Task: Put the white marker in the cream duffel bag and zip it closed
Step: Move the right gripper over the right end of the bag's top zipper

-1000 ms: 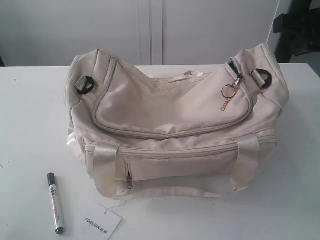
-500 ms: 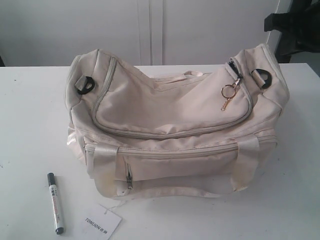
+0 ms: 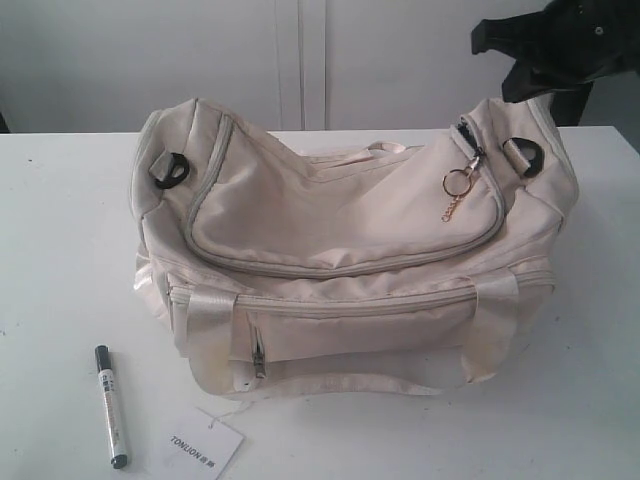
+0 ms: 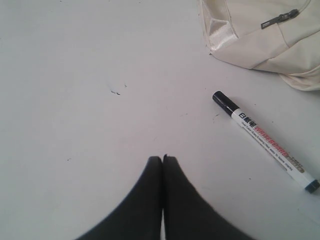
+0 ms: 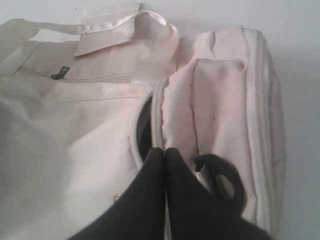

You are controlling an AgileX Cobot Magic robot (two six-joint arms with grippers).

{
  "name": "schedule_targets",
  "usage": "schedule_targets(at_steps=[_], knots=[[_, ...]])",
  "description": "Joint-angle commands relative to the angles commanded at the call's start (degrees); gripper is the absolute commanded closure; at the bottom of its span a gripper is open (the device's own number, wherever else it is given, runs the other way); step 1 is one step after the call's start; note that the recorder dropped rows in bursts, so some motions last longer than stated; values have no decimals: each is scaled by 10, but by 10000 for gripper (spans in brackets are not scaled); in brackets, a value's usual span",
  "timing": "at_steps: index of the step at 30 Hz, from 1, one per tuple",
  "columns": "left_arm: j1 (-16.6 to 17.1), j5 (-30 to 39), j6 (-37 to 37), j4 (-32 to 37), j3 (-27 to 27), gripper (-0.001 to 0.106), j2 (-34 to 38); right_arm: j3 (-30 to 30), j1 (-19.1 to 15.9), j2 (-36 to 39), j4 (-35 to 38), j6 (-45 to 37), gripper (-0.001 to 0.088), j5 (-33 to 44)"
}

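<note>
We see the white marker lying flat on the table by its near-left corner, outside the cream duffel bag and just beside a paper hang tag. Our left gripper hovers clenched and empty over bare tabletop near the marker. Our right gripper, also clenched on nothing, hangs over the bag's right end, where the top zip seems slightly parted.

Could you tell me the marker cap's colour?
The white marker's cap is black; left wrist view.
</note>
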Motion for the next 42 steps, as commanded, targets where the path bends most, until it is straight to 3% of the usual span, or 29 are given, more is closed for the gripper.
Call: schedule_targets(at_steps=[7,15,18,31,42], knots=[[0,0,0,0,0,1053,0,-42,20,38,-6,0,868,27],[0,0,0,0,0,1053,0,-72,47,68,-89,1,862,44],[0,0,0,0,0,1053,0,-72,57,73,-130,25,774,44],[0,0,0,0,0,1053,0,-73,61,73,-133,67,424,36],[0,0,0,0,0,1053,0,-73,61,79,-133,94,389,6]])
